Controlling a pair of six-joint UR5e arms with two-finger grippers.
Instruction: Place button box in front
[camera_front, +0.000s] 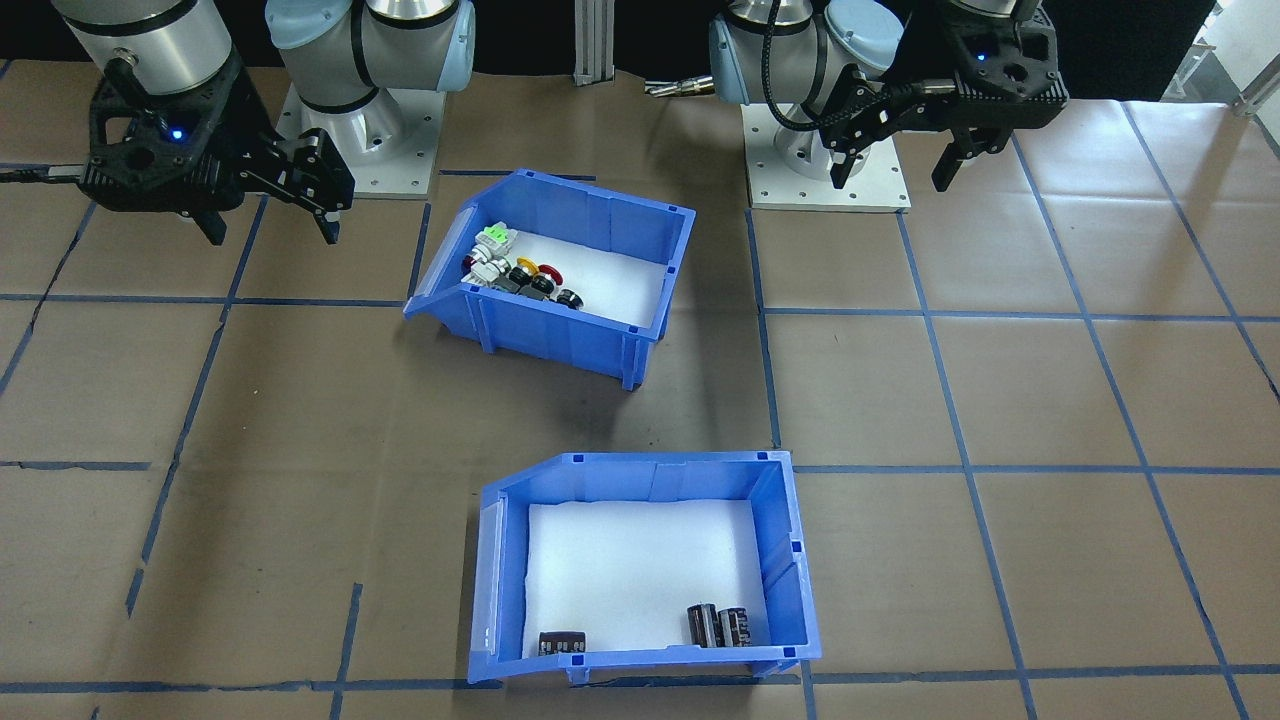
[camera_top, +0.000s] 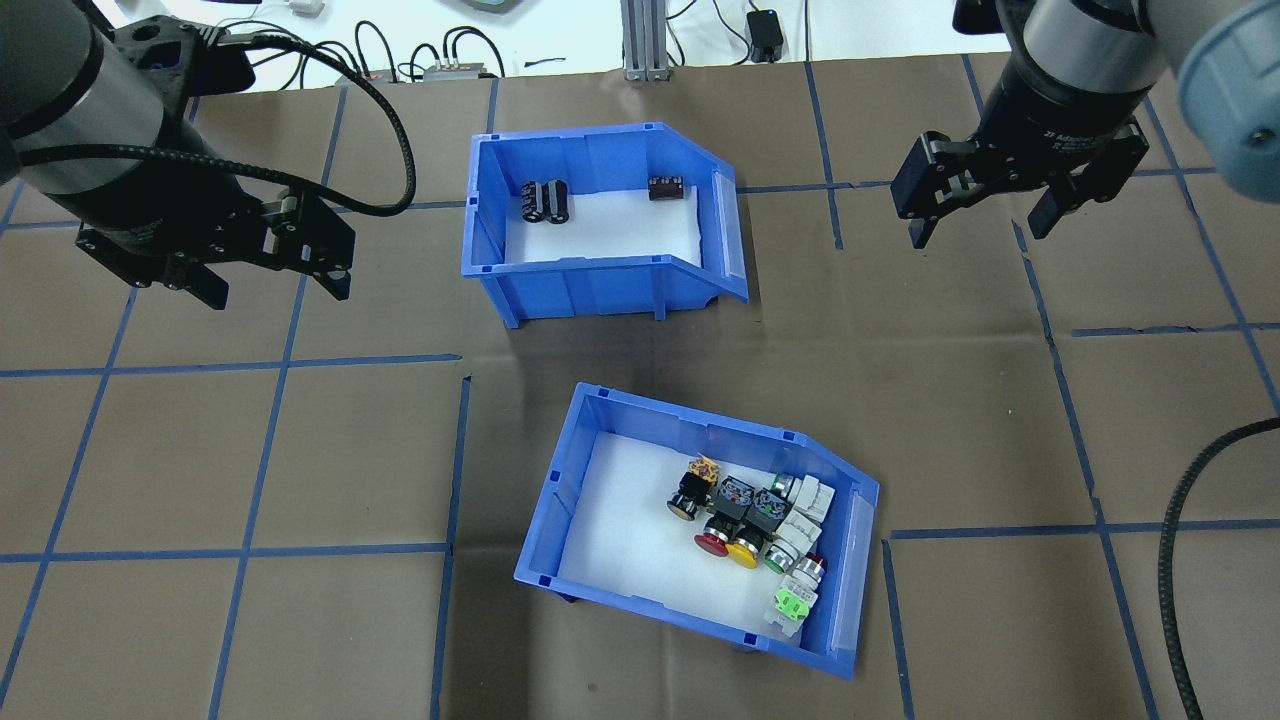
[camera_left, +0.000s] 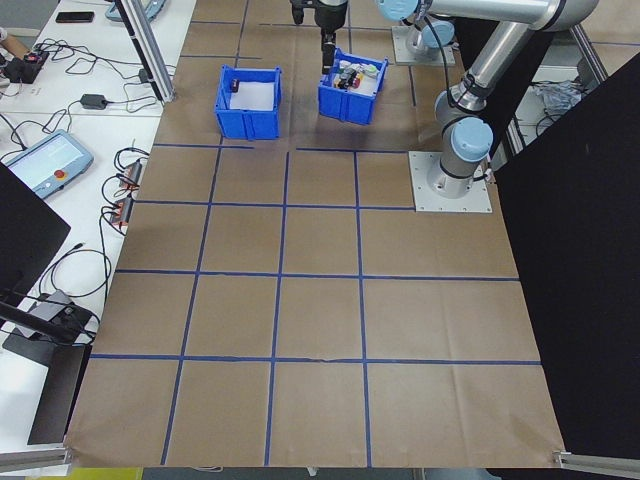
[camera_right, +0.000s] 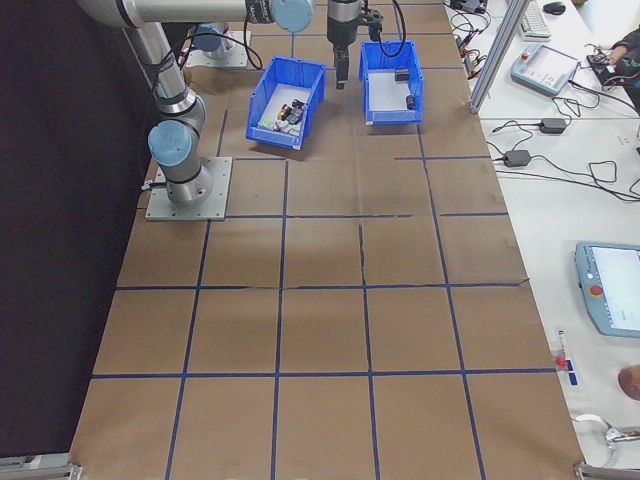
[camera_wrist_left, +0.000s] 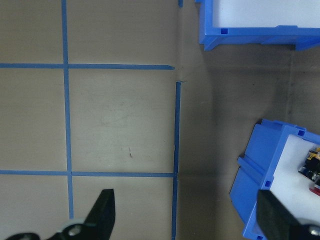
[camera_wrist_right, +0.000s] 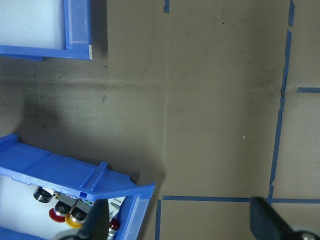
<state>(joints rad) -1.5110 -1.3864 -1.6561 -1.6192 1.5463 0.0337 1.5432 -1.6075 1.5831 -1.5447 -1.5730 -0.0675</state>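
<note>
The button box (camera_top: 700, 432) is a blue bin with a white liner, lying skewed at the near middle of the table. Green, yellow, red, black and white push-buttons (camera_top: 760, 530) cluster at its open end. It also shows as button box (camera_front: 560, 330), button box (camera_wrist_left: 250, 185) and button box (camera_wrist_right: 65, 175). My left gripper (camera_top: 278, 295) hangs open above bare paper, well to the box's left and farther out. My right gripper (camera_top: 978, 234) hangs open to the box's right, apart from it. In the front-facing view the left gripper (camera_front: 892, 180) and right gripper (camera_front: 272, 235) both hold nothing.
A second blue bin (camera_top: 590, 285) stands farther out, beyond the button box, holding a few dark cylinders (camera_top: 545, 200). Brown paper with a blue tape grid (camera_top: 270, 360) covers the table. Cables and an aluminium post (camera_top: 640, 40) lie past the far edge.
</note>
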